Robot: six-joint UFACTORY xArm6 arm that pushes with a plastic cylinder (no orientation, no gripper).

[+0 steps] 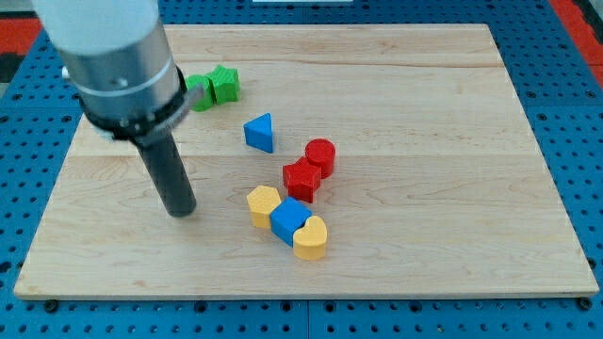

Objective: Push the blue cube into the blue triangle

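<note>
The blue cube (289, 219) lies below the board's middle, wedged between two yellow blocks: one (264, 204) to its upper left, one heart-shaped (310, 237) to its lower right. The blue triangle (260, 133) lies above it, nearer the view's top, apart from it. My tip (181, 210) rests on the board to the left of the yellow block and the blue cube, with a gap between them.
A red star-like block (301, 179) and a red cylinder (320, 154) sit right of the blue triangle, just above the cube. Two green blocks (215, 87) lie at the upper left, partly behind the arm. The wooden board (452, 188) sits on a blue pegboard.
</note>
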